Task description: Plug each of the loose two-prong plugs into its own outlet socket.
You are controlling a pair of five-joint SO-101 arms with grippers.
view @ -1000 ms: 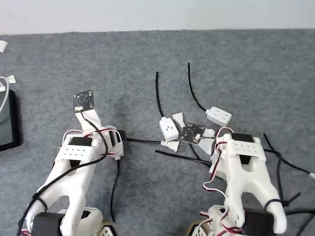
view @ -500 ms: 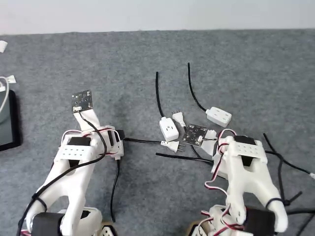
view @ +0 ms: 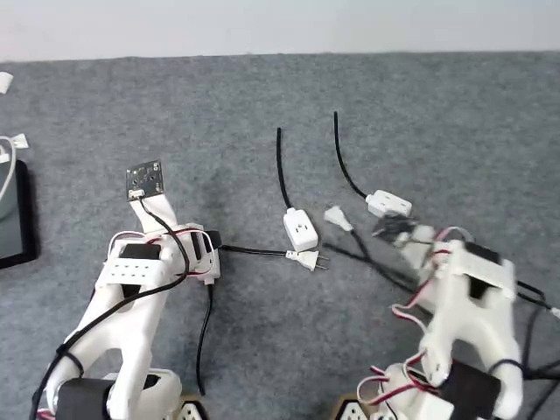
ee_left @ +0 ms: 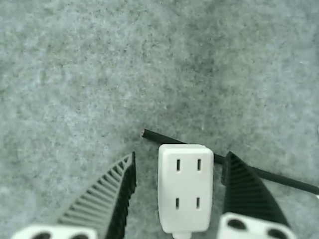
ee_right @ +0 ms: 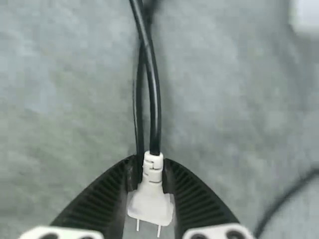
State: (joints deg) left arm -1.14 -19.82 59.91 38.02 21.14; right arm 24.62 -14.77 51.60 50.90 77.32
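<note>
The left gripper (ee_left: 180, 155) has its jaws part open, 1 on each side of a white socket block (ee_left: 185, 186). The block has 2 pairs of slots and lies flat on the gray mat (ee_left: 75, 59). There is a small gap between the block and each jaw, so this gripper holds nothing. The cut end of a black cord (ee_left: 149, 135) lies just behind the block.

The right gripper (ee_right: 150, 160) has its jaws closed on a held plug (ee_right: 149, 201), small and white. The tips pinch its neck, where the plug cord (ee_right: 154, 99) comes out. Its 2 prongs point back at the camera. A side cord (ee_right: 138, 109) runs close beside the plug cord.

In the high view, a middle socket block (view: 300, 229) lies near the center of the frame. A loose plug (view: 306, 259) lies just below it, prongs pointing right. A far socket block (view: 388, 204) sits right of center, near the front of the right arm (view: 464, 297). A little plug (view: 337, 217) shows between these 2 blocks. I cannot tell if it is the held plug.
</note>
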